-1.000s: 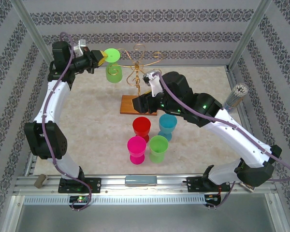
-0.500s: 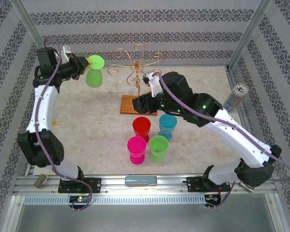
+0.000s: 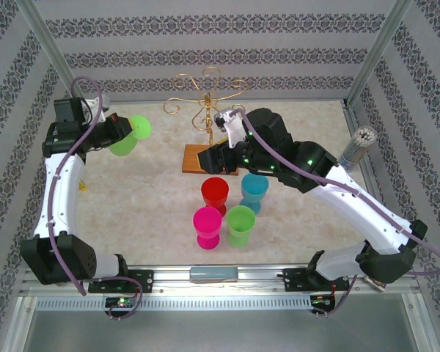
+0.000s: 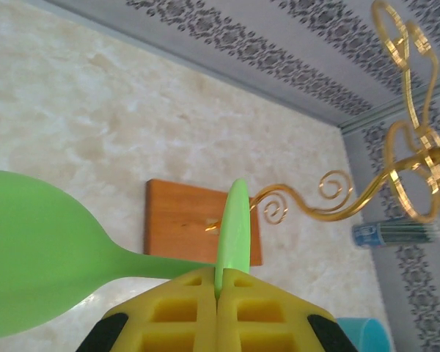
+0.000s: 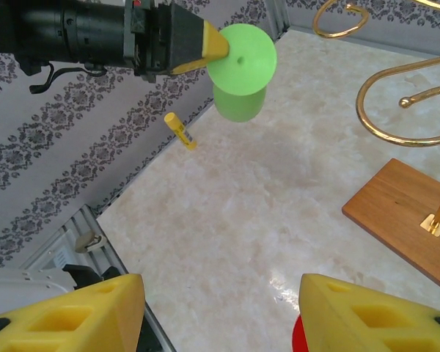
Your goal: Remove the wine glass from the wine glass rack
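wine glass (image 3: 123, 137): green, off the wine glass rack (image 3: 207, 108), held in the air to the rack's left and well apart from its nearest scroll arm. It hangs upside down and tilted, with the foot on top and the bowl below.
left end effector (image 4: 216, 292): clenched on the rim of the glass's foot. In the left wrist view the yellow pads meet on the disc, seen edge-on. The bowl is cut off at that view's left edge.
right end effector (image 5: 217, 304): released, fingers spread with nothing between them, just in front of the rack's wooden base.
rack: stands upright on the table (image 3: 154, 198). In the top view the right arm hides the right part of the base and the foot of the stem.
cups: red cup (image 3: 214, 192), blue cup (image 3: 254, 187), pink cup (image 3: 207, 222) and green cup (image 3: 240, 224) are grouped nearer than the rack. The arm covers the blue cup's far rim.
yellow stick (image 5: 180, 130): small, on the table far left of the rack; too small to identify.
bundle (image 3: 357, 147): grey cylinder right of the rack; cannot tell what it is.
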You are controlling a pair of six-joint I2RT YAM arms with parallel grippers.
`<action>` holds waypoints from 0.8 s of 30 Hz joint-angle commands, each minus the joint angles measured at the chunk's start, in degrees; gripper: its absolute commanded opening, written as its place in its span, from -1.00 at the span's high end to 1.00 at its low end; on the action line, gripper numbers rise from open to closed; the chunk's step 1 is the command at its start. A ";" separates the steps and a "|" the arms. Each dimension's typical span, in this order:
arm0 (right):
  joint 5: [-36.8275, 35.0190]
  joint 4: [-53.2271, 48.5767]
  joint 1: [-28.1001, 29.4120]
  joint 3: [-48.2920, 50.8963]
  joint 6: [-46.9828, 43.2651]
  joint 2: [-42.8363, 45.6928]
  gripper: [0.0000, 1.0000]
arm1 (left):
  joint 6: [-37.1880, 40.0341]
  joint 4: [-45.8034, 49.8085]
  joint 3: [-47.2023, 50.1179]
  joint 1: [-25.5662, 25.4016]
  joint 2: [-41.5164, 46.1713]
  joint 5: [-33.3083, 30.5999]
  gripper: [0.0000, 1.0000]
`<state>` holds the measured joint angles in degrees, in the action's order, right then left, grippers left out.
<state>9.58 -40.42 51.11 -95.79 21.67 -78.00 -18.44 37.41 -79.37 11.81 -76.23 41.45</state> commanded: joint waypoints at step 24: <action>4.57 4.04 -0.27 6.30 0.82 5.88 -0.18 | 29.56 1.81 10.14 -9.46 13.83 -21.57 1.00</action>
<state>13.08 -37.93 51.11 -90.43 22.15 -73.63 5.74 38.61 -70.11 3.84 -64.38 25.54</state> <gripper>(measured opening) 0.589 0.053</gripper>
